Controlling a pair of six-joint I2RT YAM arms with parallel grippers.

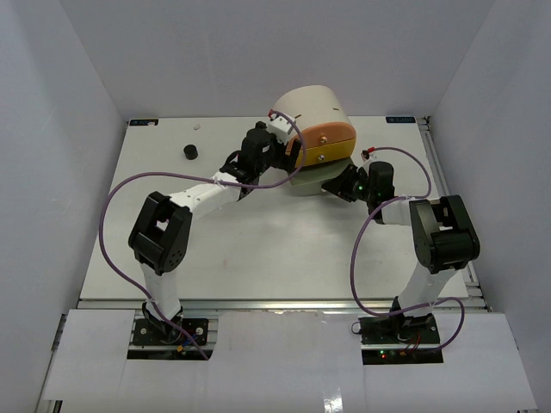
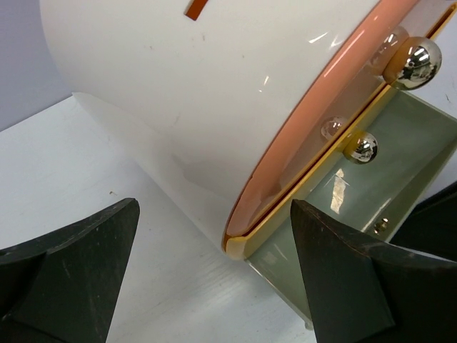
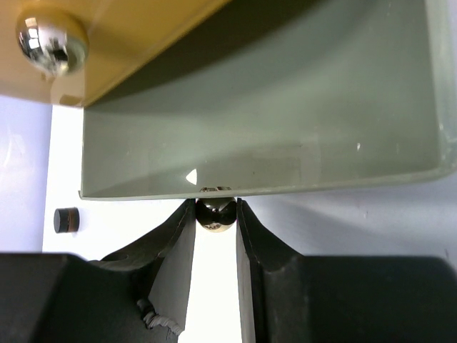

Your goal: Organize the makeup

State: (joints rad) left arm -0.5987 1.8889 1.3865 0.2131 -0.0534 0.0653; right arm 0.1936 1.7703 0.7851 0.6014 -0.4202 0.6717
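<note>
A small black jar (image 1: 189,152) stands on the table at the back left; it also shows in the right wrist view (image 3: 66,219). No other makeup is in view. The cream cylindrical box (image 1: 314,112) lies at the back centre with orange (image 1: 324,135), yellow and grey-green drawers. My right gripper (image 3: 216,214) is shut on the metal ball knob (image 3: 216,213) of the grey-green drawer (image 3: 271,114), which is pulled out and looks empty. My left gripper (image 2: 214,279) is open, close beside the box's front left edge (image 2: 243,243), holding nothing.
The orange and yellow drawers carry shiny ball knobs (image 2: 418,63). White walls enclose the table (image 1: 258,241) on three sides. Purple cables loop from both arms over the table's near half.
</note>
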